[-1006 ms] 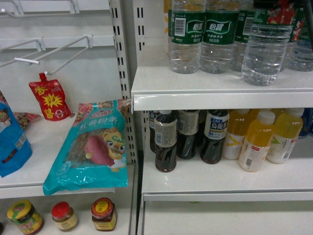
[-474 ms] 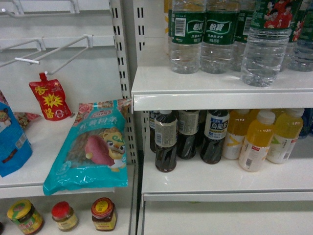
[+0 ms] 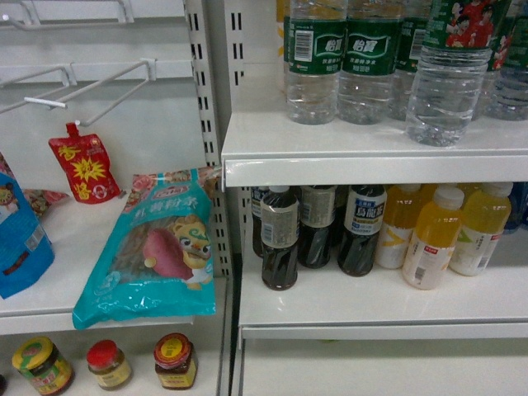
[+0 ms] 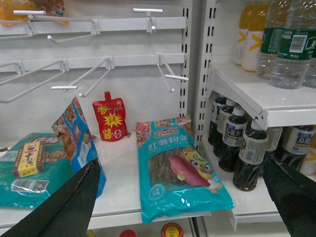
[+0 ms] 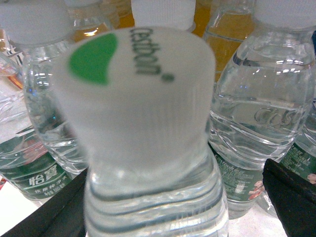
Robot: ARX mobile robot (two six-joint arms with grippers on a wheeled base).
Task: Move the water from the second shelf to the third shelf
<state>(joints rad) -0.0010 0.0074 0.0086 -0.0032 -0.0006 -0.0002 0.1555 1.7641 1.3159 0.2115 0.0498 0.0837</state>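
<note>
Green-labelled and see-through: found the water bottle (image 3: 445, 82) standing dead centre in the right pincer (image 5: 173, 197), white cap (image 5: 136, 94) right up against the wrist camera. Spread wide on both sides of the bottle, not squeezing anything now as far as can be told. Parked on the shelf (image 3: 330, 144) with more water bottles (image 5: 261, 113) crowding behind and to both sides of the pincer.

Left pincer (image 4: 180, 163): gaping wide too, holding nothing, just hanging in front of a teal snack bag (image 4: 180, 170).

Looks like the release step, not the carry. Next up, probably: keep the pincer open, then pull back clear of the neighbours, leaving the bottle standing on this shelf. Can't tell from the head view how deep the grip reaches.
</note>
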